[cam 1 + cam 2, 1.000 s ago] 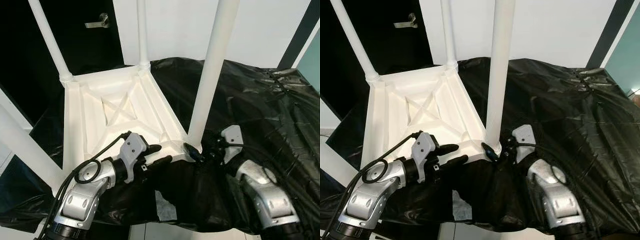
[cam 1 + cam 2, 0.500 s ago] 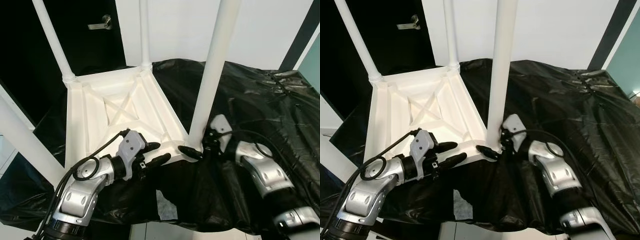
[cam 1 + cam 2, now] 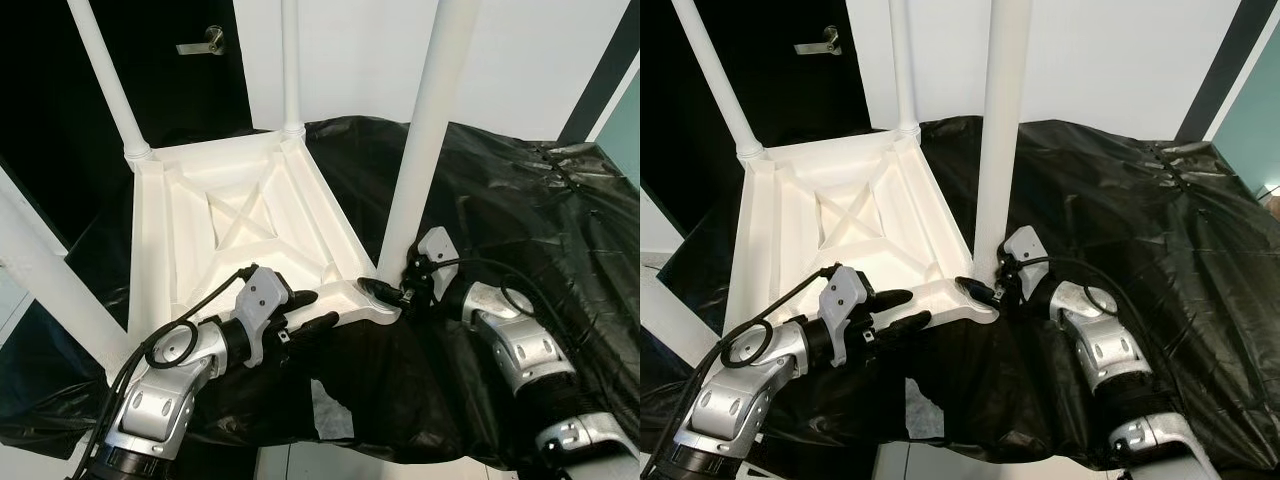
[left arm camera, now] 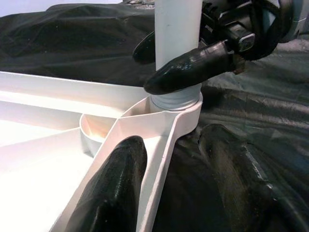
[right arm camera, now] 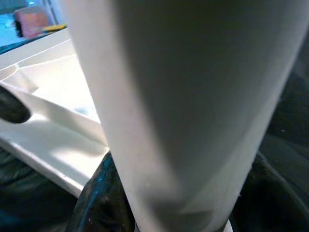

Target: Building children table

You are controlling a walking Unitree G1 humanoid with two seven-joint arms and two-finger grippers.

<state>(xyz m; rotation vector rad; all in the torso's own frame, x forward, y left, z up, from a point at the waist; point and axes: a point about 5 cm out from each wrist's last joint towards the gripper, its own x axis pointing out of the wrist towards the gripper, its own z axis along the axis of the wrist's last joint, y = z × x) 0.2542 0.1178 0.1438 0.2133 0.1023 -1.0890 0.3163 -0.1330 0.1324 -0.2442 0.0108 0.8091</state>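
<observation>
Our right jaws [image 3: 385, 291] close around the foot of the near white leg [image 3: 420, 140], one black finger [image 4: 193, 65] on each side of it, right where it enters the corner socket [image 4: 176, 104]. Our left jaws [image 3: 310, 310] stand spread over the near edge of the tabletop [image 3: 240, 230]: one finger [image 4: 113, 188] lies inside the rim, the other [image 4: 236, 179] outside on the black sheet [image 3: 500, 210], with the rim between them. We cannot tell if either finger touches the rim.

We see the white tabletop lying upside down, its ribbed underside and cross brace facing up. Four white legs rise from its corners: the one we hold, a far one [image 3: 291, 65] near the wall, one [image 3: 105, 80] before the dark door [image 3: 150, 50], and a large blurred one [image 3: 45, 285] close on our left. The tabletop rests on a table covered by the crinkled black sheet. A silver handle [image 3: 205, 40] shows on the door. A white wall [image 3: 520, 60] stands behind.
</observation>
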